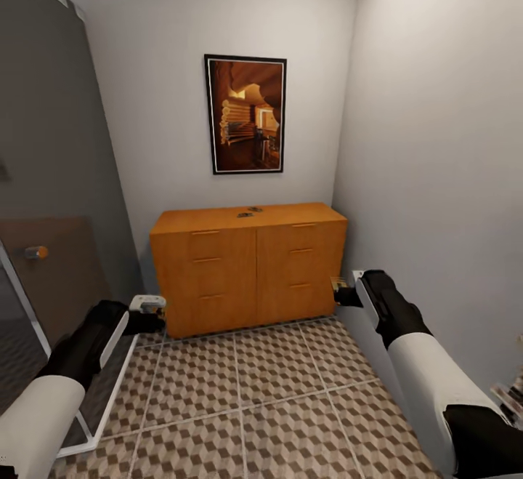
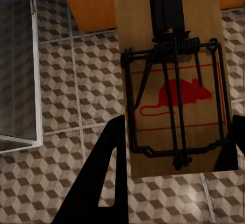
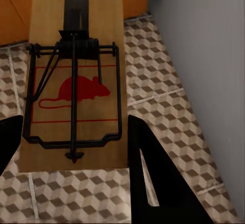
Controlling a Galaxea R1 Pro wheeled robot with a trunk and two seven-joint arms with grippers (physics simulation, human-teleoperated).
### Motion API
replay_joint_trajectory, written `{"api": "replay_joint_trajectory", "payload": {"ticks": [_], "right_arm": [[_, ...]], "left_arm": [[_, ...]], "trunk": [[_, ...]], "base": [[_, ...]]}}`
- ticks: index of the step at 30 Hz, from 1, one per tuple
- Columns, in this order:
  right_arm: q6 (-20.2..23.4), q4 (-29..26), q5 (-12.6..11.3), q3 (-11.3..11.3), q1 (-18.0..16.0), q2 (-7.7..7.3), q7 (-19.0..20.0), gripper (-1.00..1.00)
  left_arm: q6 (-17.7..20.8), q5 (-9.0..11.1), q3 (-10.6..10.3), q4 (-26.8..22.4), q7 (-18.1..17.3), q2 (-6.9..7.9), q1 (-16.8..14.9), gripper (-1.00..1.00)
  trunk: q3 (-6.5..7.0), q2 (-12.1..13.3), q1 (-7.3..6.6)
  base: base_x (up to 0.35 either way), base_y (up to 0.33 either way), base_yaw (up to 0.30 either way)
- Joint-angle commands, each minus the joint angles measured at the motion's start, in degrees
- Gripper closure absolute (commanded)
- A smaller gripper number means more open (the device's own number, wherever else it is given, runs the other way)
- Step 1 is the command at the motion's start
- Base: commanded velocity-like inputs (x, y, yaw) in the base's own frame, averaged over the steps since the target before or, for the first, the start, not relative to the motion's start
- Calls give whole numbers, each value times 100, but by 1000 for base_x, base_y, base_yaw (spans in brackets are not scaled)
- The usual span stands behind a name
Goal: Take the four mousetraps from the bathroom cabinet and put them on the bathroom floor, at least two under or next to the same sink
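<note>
**Before the cabinet, a trap in each hand**

At the end of a narrow bathroom stands the cabinet (image 1: 248,268), drawers closed, under a framed picture (image 1: 246,114). Two small dark things lie on its top (image 1: 249,211); they are too small to tell whether they are mousetraps.

Left hand (image 2: 171,147) is closed on a trap (image 2: 171,89): its black fingers (image 2: 104,168) press both long edges of the board, red mouse print and wire bar facing the camera, above the tiled floor (image 2: 61,81). Its far end is cut off by the frame.

Right hand (image 3: 69,147) grips the second trap (image 3: 76,81) likewise, one finger (image 3: 148,178) plain, the other mostly cropped. From the head, both traps are tiny slivers near the cabinet's lower corners, over the floor, not on it.
</note>
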Motion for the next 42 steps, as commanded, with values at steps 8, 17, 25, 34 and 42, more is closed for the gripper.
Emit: {"api": "replay_joint_trajectory", "payload": {"ticks": [8,17,25,34,42], "right_arm": [[-524,71,43,2,605,-4,-4,100],[-1403,284,272,1,1423,41,-9,100],[-2807,1999,703,-2,1629,79,-15,100],[-4234,3735,1018,-11,1643,84,-30,100],[-4933,4456,1008,-14,1819,77,-24,100]], "left_arm": [[-1072,497,-12,1070,164,-117,53,100],[-2557,650,-4,2683,785,-504,55,100],[-3548,656,-4,3900,1134,-727,55,100],[-4197,678,-3,4674,1180,-822,55,100],[-4619,674,-3,4949,1574,-1194,368,100]], "trunk": [[-6,-5,-4],[-6,-5,-4],[-6,-5,-4],[-6,-5,-4],[-6,-5,-4]], "base": [[-345,-80,0],[-345,-80,0],[-345,-80,0],[-345,-80,0],[-345,-81,0]]}}
